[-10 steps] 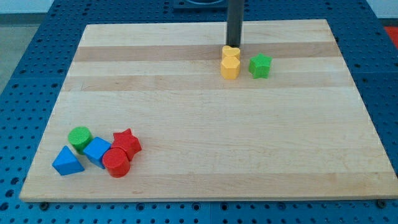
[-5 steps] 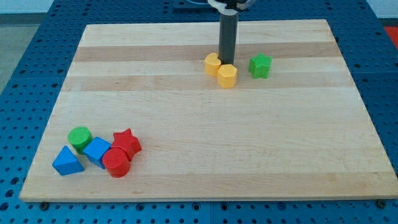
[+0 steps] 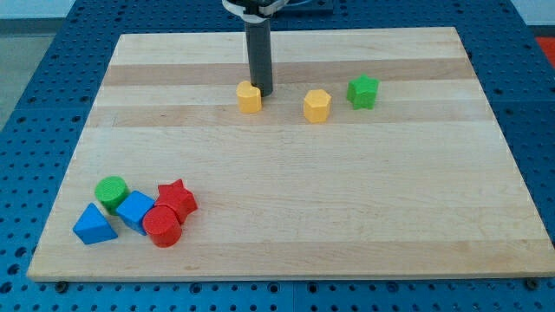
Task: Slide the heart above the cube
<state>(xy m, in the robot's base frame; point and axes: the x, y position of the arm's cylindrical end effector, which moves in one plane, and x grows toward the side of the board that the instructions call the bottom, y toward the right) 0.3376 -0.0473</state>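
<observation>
Tabletop (image 3: 286, 225): wooden board carrying all blocks.
My tool: dark rod, upright, grasping nothing; my tip (image 3: 263, 93) touches the yellow heart's right side.
Blue cube (image 3: 135, 211): lower left corner, in a cluster.
Yellow heart (image 3: 249, 97): upper middle, well apart from the blue cube, up and to its right.

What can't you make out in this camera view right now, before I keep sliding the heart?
- My tip: it sits at the right of the yellow heart block; actual contact is too fine to tell.
- Rod's upper part and arm: cut off by the view's top edge.
- Blue cube block: partly hidden by the red cylinder block.
</observation>
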